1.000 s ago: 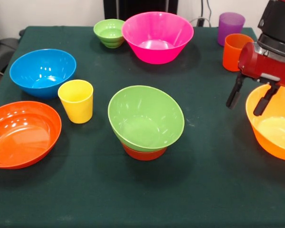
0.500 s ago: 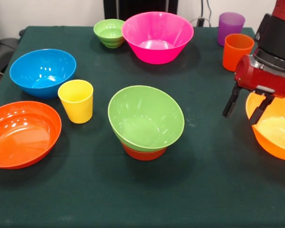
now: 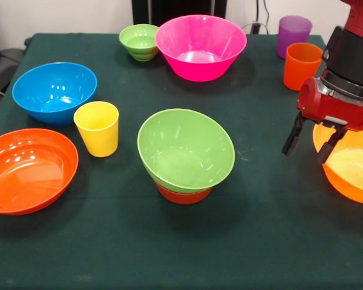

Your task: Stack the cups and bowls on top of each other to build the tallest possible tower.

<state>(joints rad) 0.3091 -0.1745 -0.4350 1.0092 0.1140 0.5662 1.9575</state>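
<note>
The claw [image 3: 310,143] hangs at about 3 o'clock on the worktop [image 3: 272,229], its two dark fingers [image 3: 292,136] spread apart with nothing between them. One finger stands outside the 9 o'clock rim of the large yellow-orange bowl [image 3: 351,166] and the other over or just inside that rim; whether either touches the bowl cannot be told. The red and black arm [image 3: 345,78] comes down from the 2 o'clock corner and covers part of the bowl's far rim.

At 12 o'clock from the claw stands the orange cup [image 3: 302,64], upright, and just behind it, toward 12 o'clock, the purple cup [image 3: 293,32], also upright.

At the middle of the worktop, at 9 o'clock from the claw and well apart from it, the medium green bowl [image 3: 186,150] sits tilted on the small red-orange bowl [image 3: 183,194], which shows only as a band beneath it.

At 12 o'clock on the worktop is the large pink bowl [image 3: 200,46], with the small ribbed green bowl [image 3: 140,41] just beside it at its 9 o'clock side.

Toward 9 o'clock lie the blue bowl [image 3: 54,92], the upright yellow cup [image 3: 97,128] close in front of it, and the shallow orange bowl [image 3: 28,170] at 8 o'clock.
</note>
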